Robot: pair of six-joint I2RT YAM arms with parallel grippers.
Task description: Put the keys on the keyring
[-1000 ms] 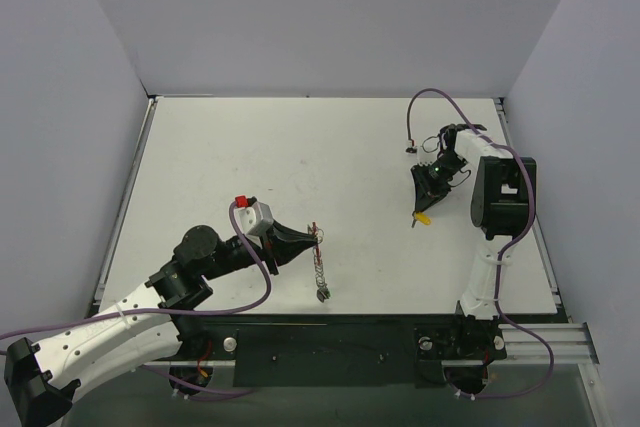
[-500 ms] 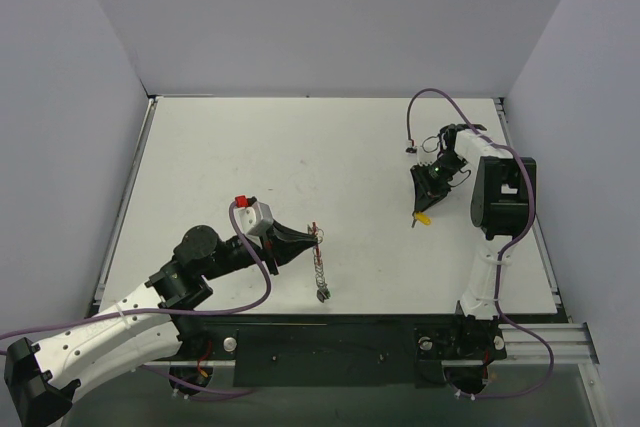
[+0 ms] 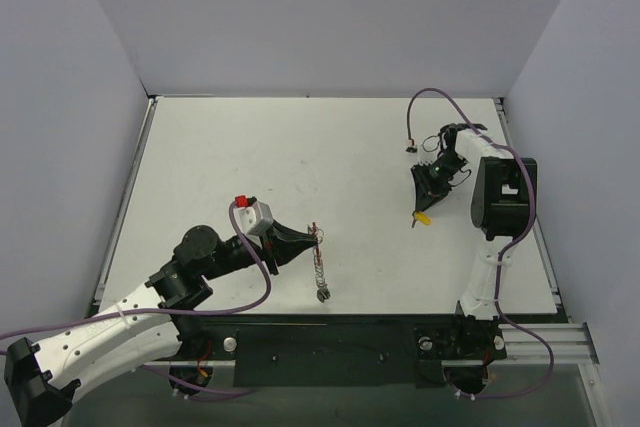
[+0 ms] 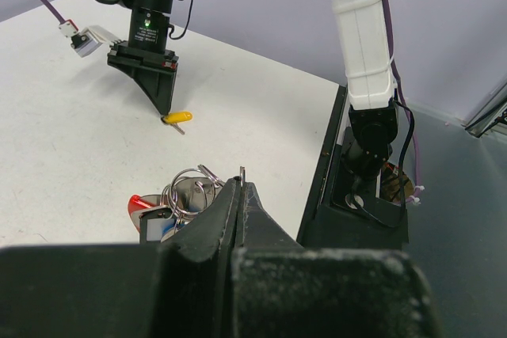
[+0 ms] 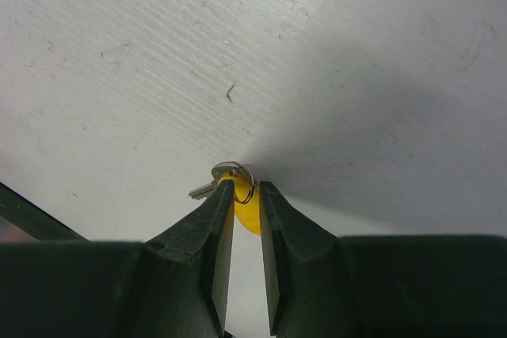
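Yellow key [image 5: 247,213] alone, one keyring [image 4: 186,187], perhaps two keys [image 4: 146,210] attached

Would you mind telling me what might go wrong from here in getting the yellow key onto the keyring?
The right fingers are still open around the yellow key, which is only at their very tips, so it may twist or slip out when lifted. The left fingers seem to hold the keyring by a thin bit of wire, so it could pivot or pull free as the key is pushed on. A red key already at that ring may crowd the opening.
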